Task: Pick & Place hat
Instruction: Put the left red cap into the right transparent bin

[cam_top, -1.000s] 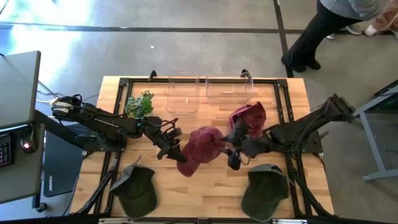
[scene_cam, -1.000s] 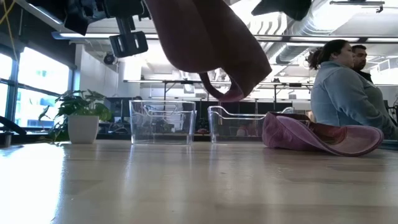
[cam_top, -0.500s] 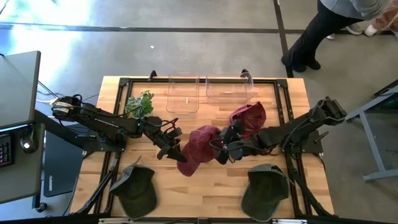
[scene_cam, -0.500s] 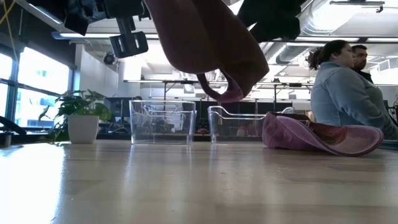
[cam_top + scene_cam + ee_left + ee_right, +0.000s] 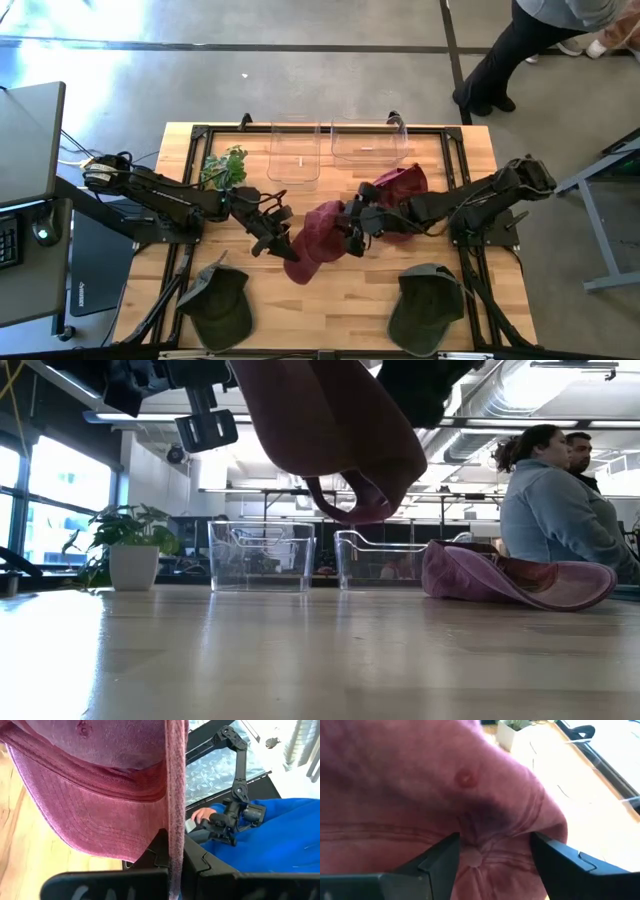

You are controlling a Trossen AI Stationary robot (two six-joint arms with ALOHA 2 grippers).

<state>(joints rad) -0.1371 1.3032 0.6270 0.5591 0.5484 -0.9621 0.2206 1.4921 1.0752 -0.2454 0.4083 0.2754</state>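
A maroon hat (image 5: 322, 235) hangs in the air above the table's middle; the low view shows the hat (image 5: 335, 435) clear of the wood. My left gripper (image 5: 291, 251) is shut on it, coming from the table's left. My right gripper (image 5: 350, 236) is open at the hat's right side, and its fingers (image 5: 442, 860) stand on either side of the crown (image 5: 470, 815), near the top button. A second maroon hat (image 5: 402, 188) lies by its brim and crown on the table behind the right arm. My left gripper pinches the brim's edge (image 5: 175, 827) between its two fingers, coming level from the table's left. The brim stands on edge in the hold. The hat hangs lifted clear of the table, its crown toward the right arm. My right gripper: I cannot tell whether its open fingers touch the crown.
Two clear bins (image 5: 294, 152) (image 5: 366, 141) stand at the far edge, and a small potted plant (image 5: 226, 166) sits far left. Two dark green hats (image 5: 220, 302) (image 5: 428, 303) lie near the front edge. People (image 5: 555, 510) stand beyond the table's far right corner.
My right gripper has moved toward the table's left and slightly toward the far edge, up to the held hat's crown. The hat has stayed lifted in my left gripper; its hanging lower edge has shifted a little.
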